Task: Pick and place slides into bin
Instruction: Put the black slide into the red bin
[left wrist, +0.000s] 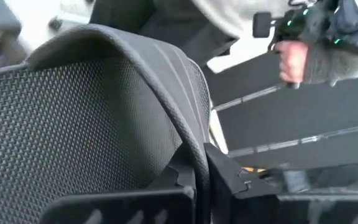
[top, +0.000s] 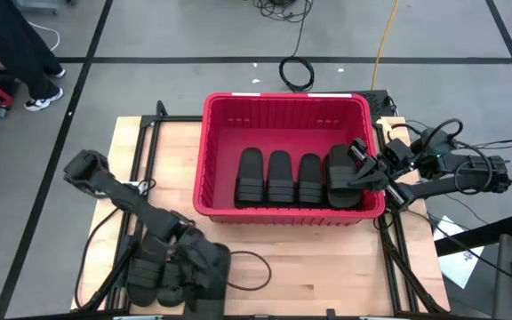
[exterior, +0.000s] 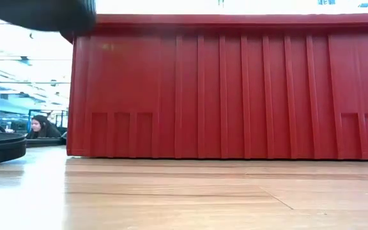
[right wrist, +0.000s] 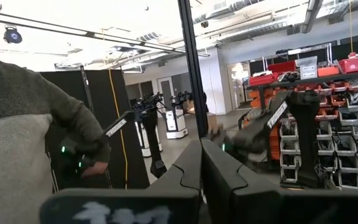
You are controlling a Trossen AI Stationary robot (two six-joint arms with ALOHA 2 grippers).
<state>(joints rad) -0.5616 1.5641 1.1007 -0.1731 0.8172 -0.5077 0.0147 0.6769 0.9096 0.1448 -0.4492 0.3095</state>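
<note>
The left gripper (top: pixel 163 283) is closed on the strap of a slide (left wrist: pixel 92 124) near the desk's (top: pixel 327 267) front edge. The right gripper (top: pixel 363 164), closed and empty, hangs over the bin's (top: pixel 283 102) right side, where four slides (top: pixel 296 178) lie.

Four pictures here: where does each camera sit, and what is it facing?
High view: above the table, looking straight down on the red bin holding four slides; both arms show, left gripper and right gripper.
Low view: at table-top height, facing the bin's wall; no gripper clearly shows.
Left wrist view: on the left arm, its shut fingers pinching a slide's strap.
Right wrist view: on the right arm, shut fingers, facing a person and the room.
High and low views share the bin.
</note>
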